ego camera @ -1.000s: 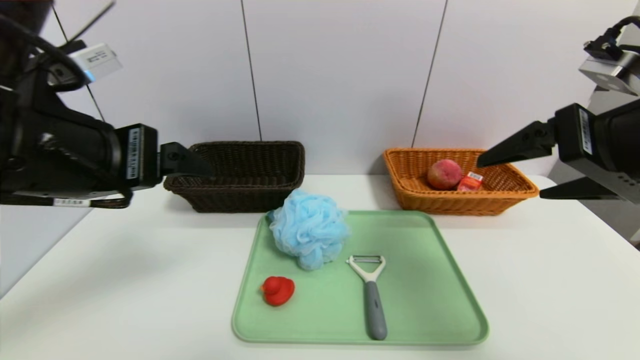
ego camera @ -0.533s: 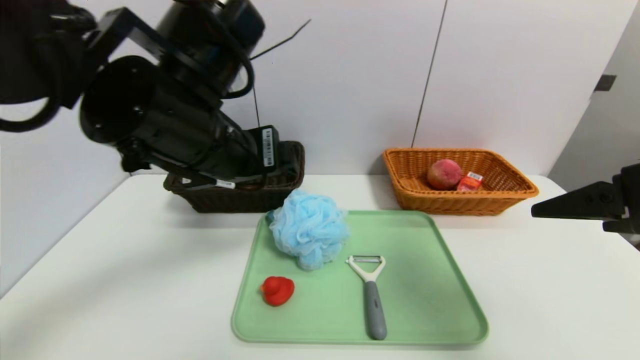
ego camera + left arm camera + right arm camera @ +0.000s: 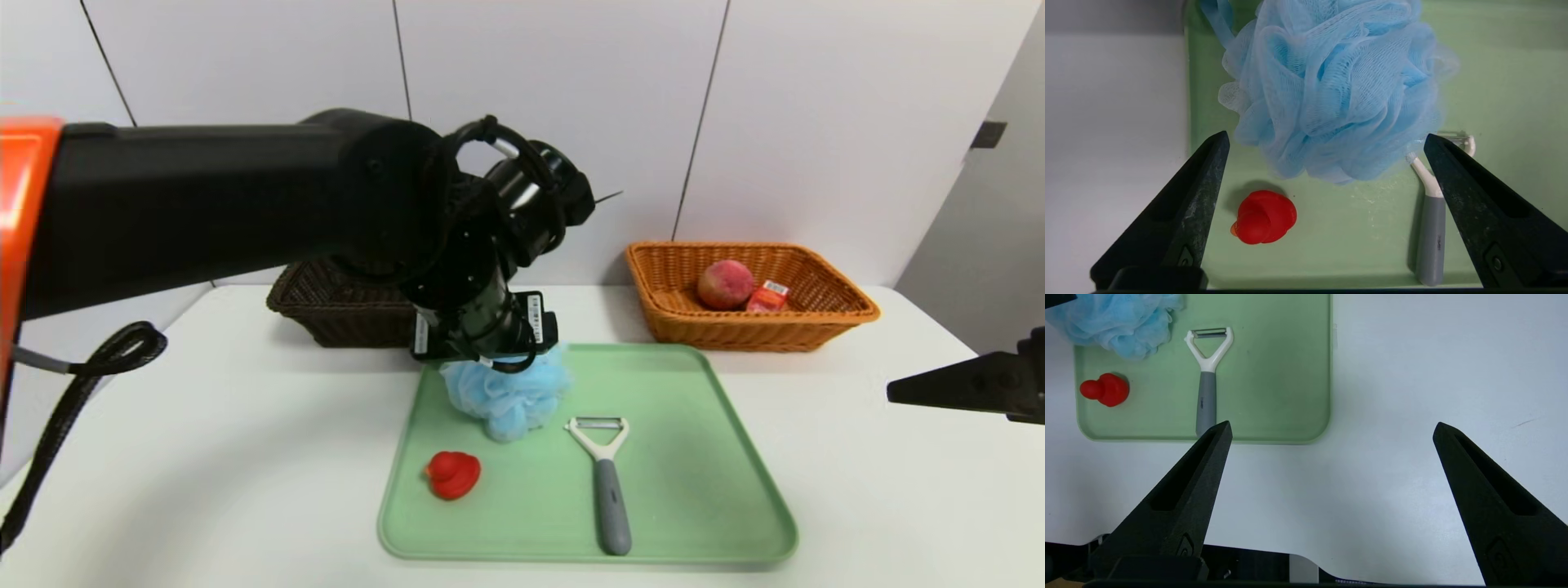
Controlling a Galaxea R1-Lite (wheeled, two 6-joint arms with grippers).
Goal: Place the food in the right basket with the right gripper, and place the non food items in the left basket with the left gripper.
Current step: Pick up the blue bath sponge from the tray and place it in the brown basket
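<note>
At the far left of the white table [image 3: 204, 457] stands the dark basket [image 3: 326, 314], partly hidden behind the left arm; what shows of its inside holds nothing I can make out. The left gripper [image 3: 1327, 141] hangs directly over the blue pouf [image 3: 510, 404], its jaws spread wide, one finger on each side of the pouf and neither touching it in the left wrist view.

The green tray [image 3: 702, 490] sits in the middle of the table, in front of both baskets. On it lie three things: the pouf at the far left corner, the red duck [image 3: 453, 475] near the left edge closer to the robot, and the peeler [image 3: 606, 478] to the right of both. The peeler lies flat, with its white head pointing away from the robot and just beside the pouf, and its grey handle reaching almost to the tray's near rim. The duck lies apart from the pouf and the peeler. The right half of the tray is bare.

At the far right stands the orange basket [image 3: 816, 327]. In it are the peach [image 3: 725, 284] and, touching it on its right, the red carton [image 3: 767, 297].

The right gripper [image 3: 1331, 428] hovers over bare table to the right of the tray, jaws wide apart and holding nothing.
</note>
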